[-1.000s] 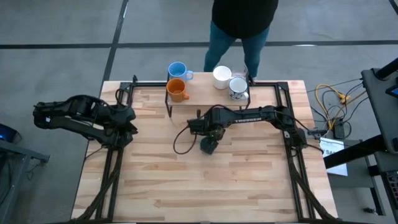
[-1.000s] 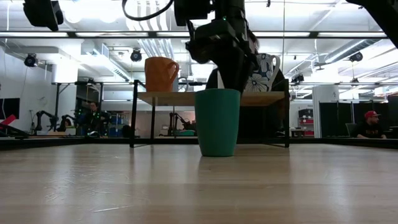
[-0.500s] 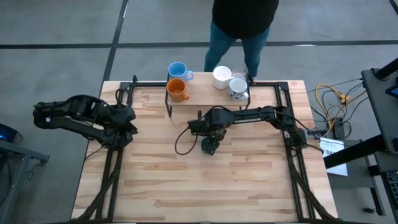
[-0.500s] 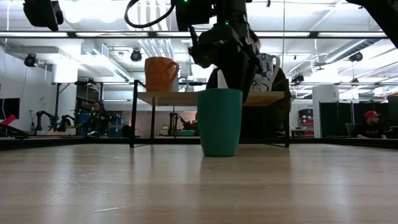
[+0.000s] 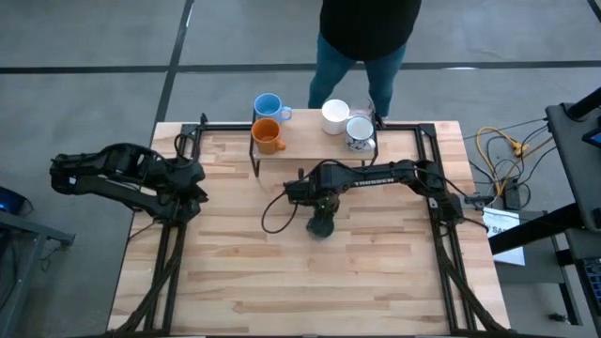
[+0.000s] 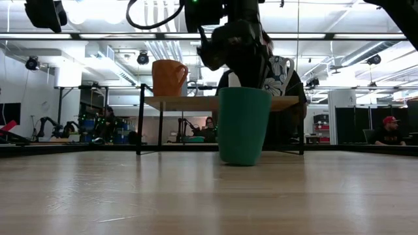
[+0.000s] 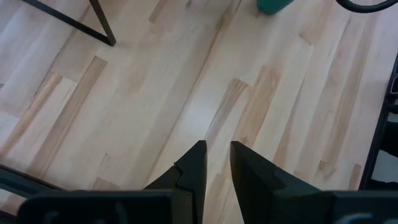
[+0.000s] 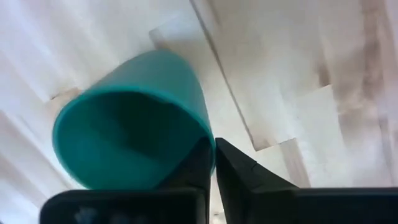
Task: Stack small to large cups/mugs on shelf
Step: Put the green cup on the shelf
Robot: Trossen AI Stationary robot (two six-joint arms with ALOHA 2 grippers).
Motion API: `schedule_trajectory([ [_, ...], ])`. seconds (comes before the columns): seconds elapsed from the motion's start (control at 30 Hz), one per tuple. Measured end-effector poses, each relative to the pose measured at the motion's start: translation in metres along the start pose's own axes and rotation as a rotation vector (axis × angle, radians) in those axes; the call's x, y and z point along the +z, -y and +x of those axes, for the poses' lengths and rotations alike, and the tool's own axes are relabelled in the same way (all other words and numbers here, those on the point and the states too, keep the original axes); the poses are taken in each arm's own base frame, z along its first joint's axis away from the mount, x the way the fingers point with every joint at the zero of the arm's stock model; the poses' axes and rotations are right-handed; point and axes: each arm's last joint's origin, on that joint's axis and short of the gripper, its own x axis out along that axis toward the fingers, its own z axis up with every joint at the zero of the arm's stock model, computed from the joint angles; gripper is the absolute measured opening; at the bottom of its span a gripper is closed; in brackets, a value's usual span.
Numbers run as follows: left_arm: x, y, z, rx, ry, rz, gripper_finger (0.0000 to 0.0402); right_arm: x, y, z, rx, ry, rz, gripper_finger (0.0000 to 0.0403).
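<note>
A dark green cup (image 5: pixel 322 226) (image 6: pixel 243 127) stands upright mid-table, in front of the shelf (image 5: pixel 315 148) (image 6: pixel 196 103). My right gripper (image 8: pixel 214 155) comes down onto it from above and is shut on its rim. An orange mug (image 5: pixel 268 137) (image 6: pixel 168 78) and a patterned white mug (image 5: pixel 360 132) (image 6: pixel 279 75) stand on the shelf. A light blue mug (image 5: pixel 269 106) and a white mug (image 5: pixel 335 115) sit farther back. My left gripper (image 7: pixel 216 152) (image 5: pixel 194 178) waits over the table's left side, its fingers a narrow gap apart, holding nothing. My right gripper pinches the green cup's wall at the rim (image 8: pixel 210 142), one finger inside the cup and one outside. The fingers point down from above. The cup stays upright; in the low view its base (image 6: pixel 241 163) looks to be on the tabletop.
A person (image 5: pixel 366 38) stands just beyond the table's far edge, behind the shelf. Black frame rails (image 5: pixel 169 253) run along the table's left and right sides. Bare tabletop (image 5: pixel 310 291) lies toward the near edge.
My right gripper has shut on the green cup's rim without shifting over the table. As the fingers shut, the cup slid a little toward the table's near and right edges and stayed upright.
</note>
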Motion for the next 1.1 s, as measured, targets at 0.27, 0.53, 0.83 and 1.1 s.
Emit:
schedule_trajectory([
  [0.27, 0.000, 0.000, 0.000, 0.000, 0.000, 0.015, 0.0057, -0.001, -0.002, 0.000, 0.015, -0.005, -0.014, 0.0009],
  [0.53, 0.000, 0.000, 0.000, 0.000, 0.000, 0.034, 0.0057, 0.000, -0.004, -0.011, 0.030, 0.018, -0.032, 0.0008],
  [0.83, 0.000, 0.000, 0.000, 0.000, 0.000, 0.034, 0.0057, 0.000, -0.007, -0.071, 0.085, 0.152, -0.066, 0.0008],
  [1.1, 0.000, 0.000, 0.000, 0.001, 0.000, 0.043, 0.0057, -0.007, -0.002, -0.097, 0.063, 0.177, -0.050, 0.0008],
])
